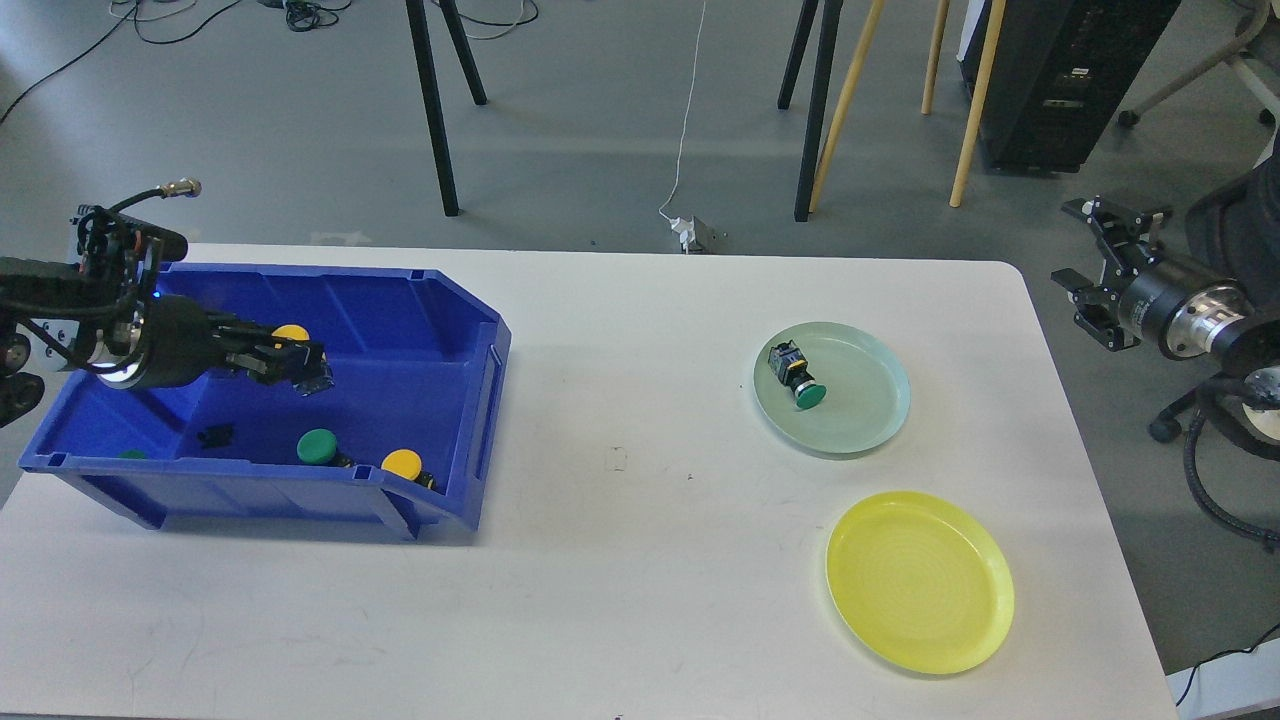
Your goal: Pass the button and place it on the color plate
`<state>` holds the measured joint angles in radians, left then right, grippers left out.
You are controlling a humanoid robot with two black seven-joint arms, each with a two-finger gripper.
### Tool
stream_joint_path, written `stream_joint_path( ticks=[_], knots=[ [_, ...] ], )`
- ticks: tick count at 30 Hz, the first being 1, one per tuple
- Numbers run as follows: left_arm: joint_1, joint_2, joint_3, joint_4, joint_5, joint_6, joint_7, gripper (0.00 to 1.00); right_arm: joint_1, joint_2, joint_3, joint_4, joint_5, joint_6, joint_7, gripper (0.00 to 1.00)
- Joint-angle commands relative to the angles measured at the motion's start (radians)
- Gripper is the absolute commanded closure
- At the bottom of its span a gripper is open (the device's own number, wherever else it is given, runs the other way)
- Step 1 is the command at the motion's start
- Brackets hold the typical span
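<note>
My left gripper [300,368] is reaching into the big blue plastic bin [440,330], and its dark fingers are sitting right by a yellow round button [291,332]. I cannot tell if the fingers are apart or squeezing it. A green round button [317,446] and another yellow button [402,463] are lying near the bin's front wall. My right gripper [1092,270] is waiting past the table's right edge with its fingers apart, holding nothing. One green-topped button [797,378] is already lying on the pale green plate [870,420]. The yellow plate [920,582] is bare. The button could slip, because the fingers may be catching only its edge. The white table [620,560] is standing on a grey floor with cables [682,150] and stand legs [432,110].
</note>
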<state>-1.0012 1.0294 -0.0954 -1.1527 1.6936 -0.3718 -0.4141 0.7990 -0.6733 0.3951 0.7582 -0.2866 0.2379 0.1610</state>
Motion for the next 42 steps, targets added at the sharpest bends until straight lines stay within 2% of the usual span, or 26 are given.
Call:
stream_joint_path(
  ticks=[1,5,9,14,20,24,27,30,36,42],
  knots=[
    [-0.001,0.086,-0.107,-0.114,-0.002,-0.032,0.000,0.71,0.011,0.003,0.001,0.013,0.004,0.004,0.000,0.21],
    [-0.008,0.098,-0.288,-0.157,-0.002,-0.114,0.005,0.71,0.023,0.023,0.004,0.085,0.007,0.009,0.003,0.21],
    [-0.089,0.037,-0.404,-0.159,-0.003,-0.117,0.014,0.71,0.032,0.021,0.017,0.180,0.003,-0.003,0.017,0.21],
    [-0.223,-0.095,-0.403,-0.141,-0.073,-0.117,0.057,0.71,0.071,0.023,0.024,0.268,-0.002,-0.019,0.032,0.22],
    [-0.270,-0.290,-0.402,-0.091,-0.130,-0.117,0.090,0.71,0.085,0.041,0.054,0.361,0.007,-0.023,0.023,0.22],
    [-0.271,-0.429,-0.402,-0.024,-0.120,-0.117,0.101,0.71,0.080,0.047,0.067,0.392,0.017,-0.031,0.022,0.22],
    [-0.271,-0.502,-0.400,0.024,-0.120,-0.117,0.124,0.71,0.077,0.046,0.085,0.398,0.020,-0.034,0.023,0.22],
    [-0.277,-0.569,-0.402,0.085,-0.132,-0.117,0.127,0.71,0.075,0.044,0.093,0.411,0.035,-0.032,0.026,0.22],
    [-0.321,-0.690,-0.405,0.301,-0.250,-0.117,0.129,0.71,0.069,0.057,0.125,0.423,0.078,-0.032,0.029,0.22],
    [-0.347,-0.767,-0.399,0.450,-0.422,-0.117,0.144,0.71,0.060,0.089,0.177,0.437,0.146,-0.037,0.031,0.22]
  ],
)
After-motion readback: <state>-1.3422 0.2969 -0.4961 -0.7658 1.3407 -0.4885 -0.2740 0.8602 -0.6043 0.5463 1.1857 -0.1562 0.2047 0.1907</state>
